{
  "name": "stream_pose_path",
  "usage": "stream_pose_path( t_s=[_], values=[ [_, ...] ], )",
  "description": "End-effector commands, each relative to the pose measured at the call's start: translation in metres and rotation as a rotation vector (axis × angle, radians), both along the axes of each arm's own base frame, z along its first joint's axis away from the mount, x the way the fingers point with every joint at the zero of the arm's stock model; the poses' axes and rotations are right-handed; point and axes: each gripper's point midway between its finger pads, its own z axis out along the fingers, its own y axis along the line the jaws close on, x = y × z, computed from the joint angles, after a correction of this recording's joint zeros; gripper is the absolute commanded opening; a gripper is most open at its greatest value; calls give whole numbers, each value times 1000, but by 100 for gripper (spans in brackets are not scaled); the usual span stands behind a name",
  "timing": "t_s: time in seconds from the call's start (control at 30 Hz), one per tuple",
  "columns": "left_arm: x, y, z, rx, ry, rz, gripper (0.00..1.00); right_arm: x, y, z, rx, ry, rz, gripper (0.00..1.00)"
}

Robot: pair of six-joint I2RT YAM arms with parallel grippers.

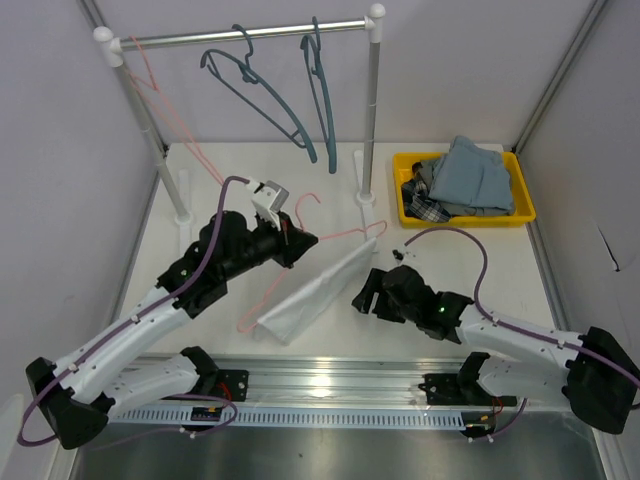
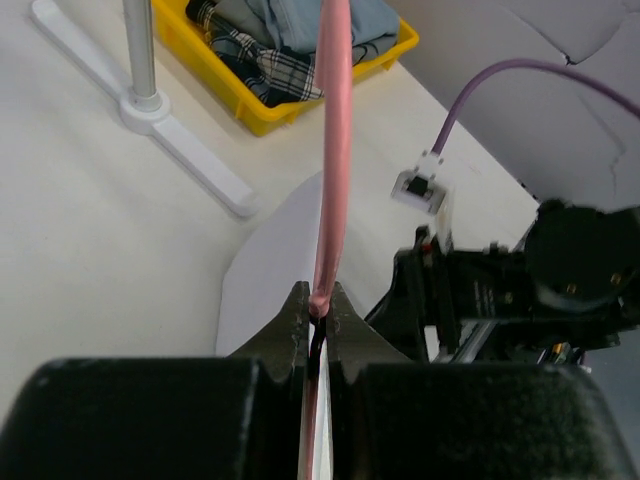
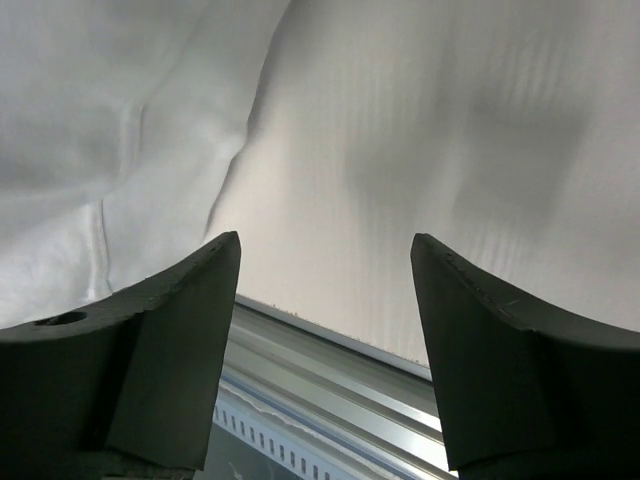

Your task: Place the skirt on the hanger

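A pink wire hanger (image 1: 345,235) lies tilted over the table, and my left gripper (image 1: 296,240) is shut on it near its hook. In the left wrist view the pink hanger (image 2: 335,150) runs up from the left gripper (image 2: 321,305), whose jaws pinch it. A white skirt (image 1: 315,295) hangs over the hanger's lower bar and trails toward the near edge. My right gripper (image 1: 360,295) stands open beside the skirt's right edge with nothing between its fingers. The skirt (image 3: 400,130) shows at the upper left of the right wrist view above the open right gripper (image 3: 325,250).
A clothes rack (image 1: 372,110) at the back carries two blue hangers (image 1: 285,110) and another pink one (image 1: 165,105). A yellow bin (image 1: 520,200) of folded clothes sits at the back right. An aluminium rail (image 1: 330,385) runs along the near edge.
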Motion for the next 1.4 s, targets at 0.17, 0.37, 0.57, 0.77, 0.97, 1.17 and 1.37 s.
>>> stream_pose_path(
  t_s=[0.17,0.37,0.57,0.77,0.97,1.17,1.37],
  values=[
    [-16,34,31,43,-17,71,0,40,-34,80,66,-128,-82,76],
    [-19,71,44,63,2,226,0,53,-52,110,83,-166,-102,77],
    [-18,108,58,85,31,401,0,65,-57,126,96,-187,-103,76],
    [-9,126,75,60,30,531,0,71,-48,130,115,-181,-69,76],
    [7,129,112,23,0,614,0,78,-41,138,125,-183,-37,75],
    [42,127,125,131,19,751,0,81,-36,144,123,-184,1,74],
    [74,120,130,185,30,829,0,81,-34,146,132,-171,38,73]
  ],
)
